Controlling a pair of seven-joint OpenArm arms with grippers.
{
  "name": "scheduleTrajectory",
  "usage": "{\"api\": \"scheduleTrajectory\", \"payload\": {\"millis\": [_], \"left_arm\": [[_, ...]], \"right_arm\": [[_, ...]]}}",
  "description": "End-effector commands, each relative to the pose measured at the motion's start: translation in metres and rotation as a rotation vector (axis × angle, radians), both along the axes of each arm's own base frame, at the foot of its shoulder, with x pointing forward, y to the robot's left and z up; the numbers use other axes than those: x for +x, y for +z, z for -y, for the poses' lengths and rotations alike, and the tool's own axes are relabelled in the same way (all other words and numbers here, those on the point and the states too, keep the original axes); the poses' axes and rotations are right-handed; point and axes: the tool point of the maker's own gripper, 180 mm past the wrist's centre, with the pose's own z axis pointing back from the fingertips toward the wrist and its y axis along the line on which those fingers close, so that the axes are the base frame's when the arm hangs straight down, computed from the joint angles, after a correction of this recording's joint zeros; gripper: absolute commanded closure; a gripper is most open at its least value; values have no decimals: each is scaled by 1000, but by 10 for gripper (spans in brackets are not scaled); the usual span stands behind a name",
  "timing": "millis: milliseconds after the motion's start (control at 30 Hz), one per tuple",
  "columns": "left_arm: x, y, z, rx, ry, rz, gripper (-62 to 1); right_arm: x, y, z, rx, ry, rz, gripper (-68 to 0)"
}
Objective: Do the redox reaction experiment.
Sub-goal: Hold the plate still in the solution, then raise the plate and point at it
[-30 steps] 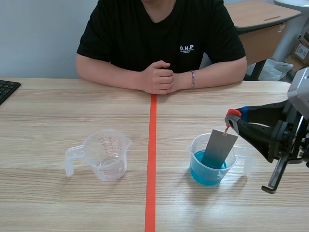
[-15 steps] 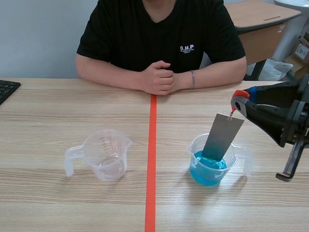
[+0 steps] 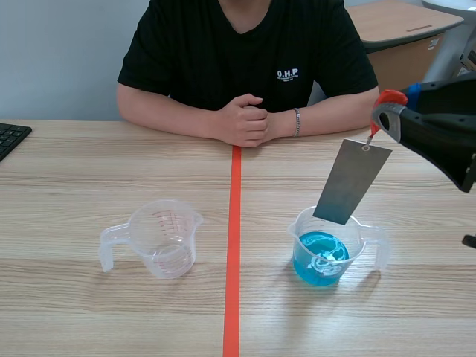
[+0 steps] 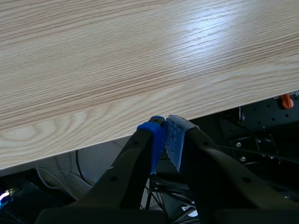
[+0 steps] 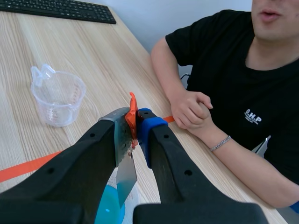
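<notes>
A grey metal plate (image 3: 352, 182) hangs tilted from a red tag (image 5: 132, 116), and my right gripper (image 3: 387, 111) is shut on that tag. The plate's lower edge is clear of the blue liquid (image 3: 320, 256), over the clear measuring cup (image 3: 372, 242) right of the orange line. In the right wrist view the plate (image 5: 125, 179) dangles under the right gripper (image 5: 134, 122), above the blue liquid (image 5: 108, 205). An empty clear measuring cup (image 3: 163, 238) stands left of the line. My left gripper (image 4: 164, 135) is shut on nothing past the table's near edge.
A person sits across the table with clasped hands (image 3: 245, 119) resting on it near the orange line (image 3: 233, 245). A black keyboard (image 3: 11, 137) lies at the far left edge. The empty cup (image 5: 58, 95) also shows ahead of the right gripper.
My right gripper has risen and drawn back to the right, lifting the plate out of the blue liquid. The liquid now ripples. The cups have not moved.
</notes>
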Motion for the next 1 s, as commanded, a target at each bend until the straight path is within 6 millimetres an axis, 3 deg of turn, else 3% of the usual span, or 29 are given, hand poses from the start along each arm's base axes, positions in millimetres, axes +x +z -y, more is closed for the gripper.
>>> {"api": "scheduleTrajectory", "payload": {"millis": [0, 733, 967], "left_arm": [[5, 5, 4, -12, -2, 22, -40], [5, 5, 4, -11, -8, 22, -40], [18, 10, 6, -17, -68, 54, -40]], "right_arm": [[0, 13, -1, 9, 13, 27, -15], [1, 45, -3, 37, -33, -20, -15], [-1, 46, -6, 43, -27, -42, -15]]}}
